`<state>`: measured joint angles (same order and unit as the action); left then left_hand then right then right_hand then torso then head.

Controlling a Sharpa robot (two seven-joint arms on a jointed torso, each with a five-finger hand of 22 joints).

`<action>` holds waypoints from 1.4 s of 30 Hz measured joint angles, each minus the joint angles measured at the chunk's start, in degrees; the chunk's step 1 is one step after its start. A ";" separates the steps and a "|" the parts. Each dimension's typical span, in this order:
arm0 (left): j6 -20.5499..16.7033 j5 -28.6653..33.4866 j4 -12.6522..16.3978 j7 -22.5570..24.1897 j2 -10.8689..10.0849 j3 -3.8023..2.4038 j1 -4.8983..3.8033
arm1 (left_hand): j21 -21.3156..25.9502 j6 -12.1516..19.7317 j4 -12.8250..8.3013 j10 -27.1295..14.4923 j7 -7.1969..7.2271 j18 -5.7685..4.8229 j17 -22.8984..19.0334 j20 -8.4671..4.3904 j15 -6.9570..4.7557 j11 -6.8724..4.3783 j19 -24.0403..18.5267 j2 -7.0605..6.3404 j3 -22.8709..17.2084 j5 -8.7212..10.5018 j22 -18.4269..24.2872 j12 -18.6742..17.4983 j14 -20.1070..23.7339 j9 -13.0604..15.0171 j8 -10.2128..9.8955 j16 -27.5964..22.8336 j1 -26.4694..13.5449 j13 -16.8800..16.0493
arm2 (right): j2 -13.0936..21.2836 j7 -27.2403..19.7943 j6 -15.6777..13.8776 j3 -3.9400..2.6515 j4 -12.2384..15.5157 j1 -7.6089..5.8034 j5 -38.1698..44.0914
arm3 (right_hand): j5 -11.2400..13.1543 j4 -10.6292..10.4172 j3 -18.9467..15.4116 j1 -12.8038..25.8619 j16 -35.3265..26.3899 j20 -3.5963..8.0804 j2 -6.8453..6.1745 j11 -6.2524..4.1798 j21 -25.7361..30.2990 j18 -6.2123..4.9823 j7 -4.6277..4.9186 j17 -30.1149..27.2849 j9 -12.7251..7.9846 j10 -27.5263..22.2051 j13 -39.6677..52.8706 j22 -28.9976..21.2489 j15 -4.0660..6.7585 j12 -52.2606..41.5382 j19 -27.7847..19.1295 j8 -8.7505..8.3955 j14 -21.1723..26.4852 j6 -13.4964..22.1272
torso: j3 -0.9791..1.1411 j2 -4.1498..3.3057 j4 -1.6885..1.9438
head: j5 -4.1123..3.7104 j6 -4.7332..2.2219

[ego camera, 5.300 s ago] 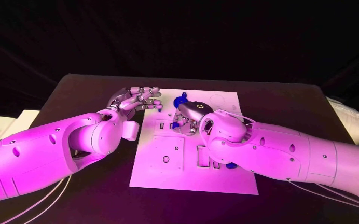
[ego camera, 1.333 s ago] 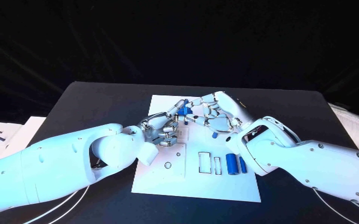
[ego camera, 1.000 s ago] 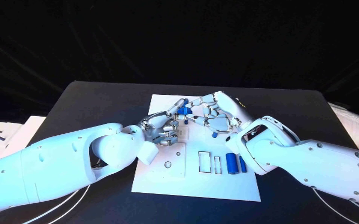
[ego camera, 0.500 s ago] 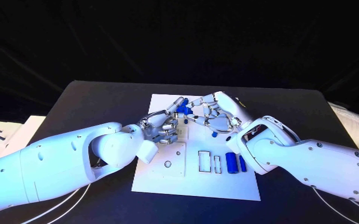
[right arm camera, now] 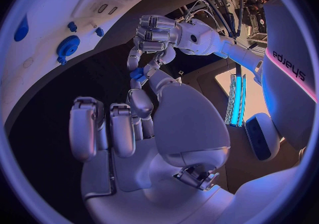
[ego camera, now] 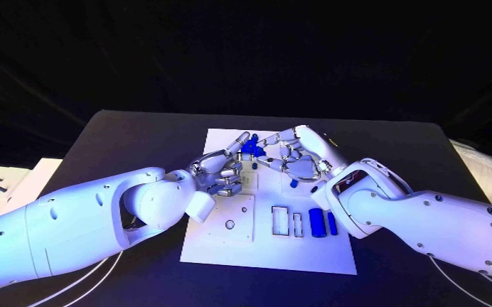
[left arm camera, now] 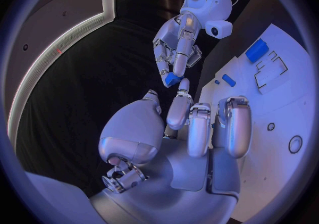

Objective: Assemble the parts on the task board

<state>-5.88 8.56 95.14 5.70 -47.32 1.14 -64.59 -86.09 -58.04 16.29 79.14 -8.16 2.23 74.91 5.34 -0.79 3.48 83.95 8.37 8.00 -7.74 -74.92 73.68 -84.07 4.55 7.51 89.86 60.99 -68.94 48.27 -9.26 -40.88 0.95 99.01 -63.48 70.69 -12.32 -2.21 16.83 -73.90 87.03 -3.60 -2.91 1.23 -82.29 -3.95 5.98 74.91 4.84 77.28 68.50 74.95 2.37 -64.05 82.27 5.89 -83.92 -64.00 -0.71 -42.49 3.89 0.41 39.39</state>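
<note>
A small blue part (ego camera: 251,148) hangs in the air above the far half of the white task board (ego camera: 266,254). Fingertips of both hands meet on it. My left hand (ego camera: 220,172) reaches up to it from the left, and my right hand (ego camera: 297,153) comes in from the right. In the left wrist view the part (left arm camera: 171,79) sits at the tips of the right hand (left arm camera: 179,48), beside my left hand's extended finger. In the right wrist view the part (right arm camera: 137,74) lies between two digits of the left hand (right arm camera: 159,35).
Two blue cylinders (ego camera: 317,222) lie side by side near the board's right edge, next to narrow rectangular slots (ego camera: 279,220). A small blue piece (ego camera: 293,184) sits under my right wrist. A blue gear (right arm camera: 68,46) and small blue pegs (right arm camera: 98,31) stand on the board.
Five seconds ago both hands were low over the board's far end. Since then they have risen and met on the blue part. Over the last second, both hands have stayed nearly still.
</note>
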 measured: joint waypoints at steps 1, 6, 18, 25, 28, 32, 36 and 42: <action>0.00 0.01 0.00 0.03 -0.04 0.00 0.00 | 0.00 0.00 -0.11 0.12 0.00 0.00 0.00 0.00 0.00 -0.12 0.00 0.00 0.11 0.00 0.00 0.00 0.00 0.00 0.00 0.00 0.00 -0.05 | 0.02 0.03 0.01 0.00 -0.05 0.00 0.00 | 0.00 0.00 0.00 0.00 0.00 0.00 0.00 0.00 0.00 0.00 0.00 0.00 0.00 0.00 0.00 0.00 0.00 0.00 0.00 0.00 0.00 0.00 | -0.01 0.00 0.00 | 0.00 0.01; -0.02 0.03 -0.03 0.16 -0.17 0.00 0.00 | 0.00 -0.20 -0.11 0.21 0.20 0.00 0.00 0.00 0.00 -0.21 0.00 0.00 0.11 0.00 0.00 0.00 0.00 0.00 0.00 0.00 0.00 -0.05 | 0.07 0.16 0.13 0.02 -0.28 0.02 0.00 | 0.00 0.00 0.00 0.00 0.00 0.21 0.00 0.00 0.00 0.00 0.00 0.00 0.01 0.00 0.07 0.00 0.00 0.00 0.21 -0.13 0.00 0.02 | -0.01 0.00 0.00 | -0.01 0.04; -0.06 0.09 -0.03 0.28 -0.38 0.02 0.02 | 0.00 -0.20 -0.27 0.21 0.20 0.00 -0.01 0.00 0.00 -0.21 0.00 0.22 0.27 0.00 0.00 0.24 0.00 0.06 0.21 0.00 0.22 -0.24 | 0.07 0.50 0.62 0.03 -0.72 0.07 0.14 | 0.01 0.00 0.00 0.23 0.00 0.21 -0.23 0.01 0.00 0.00 0.04 -0.01 0.02 0.00 0.06 -0.01 0.00 0.00 0.21 0.10 0.00 0.07 | -0.01 0.00 -0.02 | -0.01 0.20; -0.11 0.15 -0.04 0.30 -0.46 0.03 0.03 | 0.00 -0.20 -0.27 0.20 0.19 0.01 0.04 0.00 0.00 -0.21 0.00 0.27 0.27 0.00 0.01 0.24 0.00 0.21 0.21 0.00 0.61 -0.24 | 0.07 0.48 0.66 0.03 -0.70 0.16 0.19 | 0.03 0.00 0.00 0.23 0.00 0.21 -0.23 0.01 0.00 0.00 0.01 0.03 -0.01 0.00 0.06 -0.02 0.00 0.00 0.21 0.10 0.00 0.12 | 0.01 -0.02 -0.03 | -0.03 0.22; -0.13 0.18 -0.12 0.30 -0.46 0.02 0.03 | 0.00 -0.20 -0.43 0.20 0.19 0.00 0.04 0.00 0.00 -0.21 0.00 0.06 0.43 0.00 0.01 0.23 0.00 0.20 0.22 0.00 0.83 -0.24 | 0.08 0.28 0.51 0.03 -0.38 0.28 0.19 | 0.04 0.00 0.00 0.23 0.00 0.21 -0.23 0.01 -0.28 0.00 0.06 0.04 -0.01 0.00 0.16 -0.02 0.00 0.00 0.21 0.09 0.00 0.02 | 0.01 -0.02 -0.02 | -0.05 0.20; -0.16 0.22 -0.24 0.30 -0.44 0.00 0.01 | 0.00 0.01 -0.43 0.20 -0.01 0.00 0.04 0.00 0.00 -0.21 0.00 0.06 0.43 0.00 0.01 0.23 0.00 0.08 0.22 0.00 1.30 -0.19 | 0.13 -0.21 0.10 0.07 0.23 0.44 0.16 | 0.05 0.01 -0.01 0.23 0.00 0.21 -0.23 0.07 -0.28 0.00 0.03 0.04 -0.01 0.06 0.16 -0.02 0.00 0.00 0.21 0.06 0.00 -0.21 | 0.03 -0.02 0.01 | -0.05 0.18; -0.19 0.24 -0.30 0.30 -0.41 0.00 0.00 | 0.00 0.01 -0.43 0.20 -0.01 0.00 0.03 0.00 0.00 -0.21 0.00 0.07 0.43 0.00 0.01 0.23 0.00 0.08 0.22 0.00 1.29 -0.19 | 0.20 -0.45 -0.18 0.07 0.38 0.49 0.14 | 0.05 0.01 -0.01 0.23 0.00 0.21 -0.23 0.07 -0.28 0.00 0.04 0.03 0.00 0.06 0.16 -0.03 0.00 0.00 0.21 0.00 0.00 -0.21 | 0.03 -0.02 0.02 | -0.05 0.24; -0.28 0.28 -0.37 0.28 -0.41 0.00 0.00 | 0.00 0.01 -0.59 0.20 -0.01 0.00 0.03 0.00 0.00 -0.21 0.00 0.07 0.59 0.00 0.01 0.23 0.00 0.09 0.22 0.00 1.29 -0.19 | 0.39 0.19 -0.10 0.07 0.20 0.52 0.56 | 0.05 0.01 -0.01 -0.02 0.00 0.21 -0.47 0.07 -0.28 0.00 0.04 0.03 0.02 0.06 0.15 -0.03 0.00 0.01 0.21 -0.05 0.00 -0.21 | 0.01 -0.01 0.01 | -0.13 0.25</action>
<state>-6.16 8.83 94.78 5.98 -47.73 1.13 -64.59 -86.09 -58.03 15.70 79.34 -8.17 2.23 74.94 5.33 -0.79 3.27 83.94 8.44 8.59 -7.74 -74.91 73.91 -84.07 4.64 7.74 89.86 62.28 -69.13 48.66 -9.07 -40.98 1.02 99.20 -62.96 71.24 -12.27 -2.20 16.82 -73.92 87.03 -3.40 -3.38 1.30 -82.57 -3.95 6.02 74.94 4.86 77.35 68.66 74.92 2.37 -64.05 82.48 5.84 -83.92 -64.21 -0.70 -42.50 3.89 0.29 39.63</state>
